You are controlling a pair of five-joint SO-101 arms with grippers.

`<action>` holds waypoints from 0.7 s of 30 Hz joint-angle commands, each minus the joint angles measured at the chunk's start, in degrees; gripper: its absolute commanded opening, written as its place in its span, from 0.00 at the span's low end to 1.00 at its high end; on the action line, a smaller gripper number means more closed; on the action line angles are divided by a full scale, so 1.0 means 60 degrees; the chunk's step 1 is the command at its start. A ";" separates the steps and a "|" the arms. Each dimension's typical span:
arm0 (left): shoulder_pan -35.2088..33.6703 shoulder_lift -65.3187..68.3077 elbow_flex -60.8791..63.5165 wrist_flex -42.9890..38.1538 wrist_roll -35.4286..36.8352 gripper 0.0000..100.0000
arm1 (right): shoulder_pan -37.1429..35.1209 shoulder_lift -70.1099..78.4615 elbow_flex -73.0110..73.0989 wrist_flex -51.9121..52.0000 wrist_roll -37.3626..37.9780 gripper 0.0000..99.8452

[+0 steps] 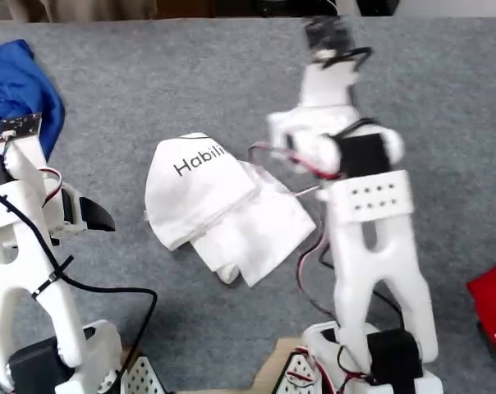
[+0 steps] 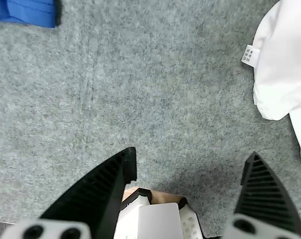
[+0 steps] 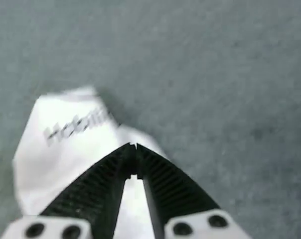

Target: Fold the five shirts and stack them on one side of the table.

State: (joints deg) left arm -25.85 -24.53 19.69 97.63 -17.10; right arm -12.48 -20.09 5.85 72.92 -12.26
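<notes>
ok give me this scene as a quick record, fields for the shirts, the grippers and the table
surface: grey felt table
white printed shirt: crumpled, partly folded, mid table
blue shirt: bunched at the far corner on the left arm's side
red cloth: at the table edge on the right arm's side, cut off by the frame
left gripper: open, over bare felt beside the white printed shirt
right gripper: shut, over the white printed shirt; it pinches no cloth
stack: none yet
</notes>
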 commanded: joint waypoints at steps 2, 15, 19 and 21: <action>0.0293 -0.0300 -0.0073 -0.0103 0.0015 0.34 | 0.0476 0.0081 0.0476 0.0777 0.0835 0.01; 0.4996 -0.0212 -0.0044 -0.1641 0.2198 0.34 | 0.1751 0.0081 0.1443 0.3722 0.0747 0.01; 0.5817 -0.0037 0.0747 -0.3194 0.2799 0.34 | 0.2762 0.0081 0.2029 0.3707 0.0791 0.01; 0.5905 0.0256 0.1553 -0.4073 0.2842 0.33 | 0.3040 0.0081 0.2366 0.3707 0.0791 0.01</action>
State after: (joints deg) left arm 7.82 -23.91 24.62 80.04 -1.19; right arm 2.64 -19.38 18.51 94.81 -7.78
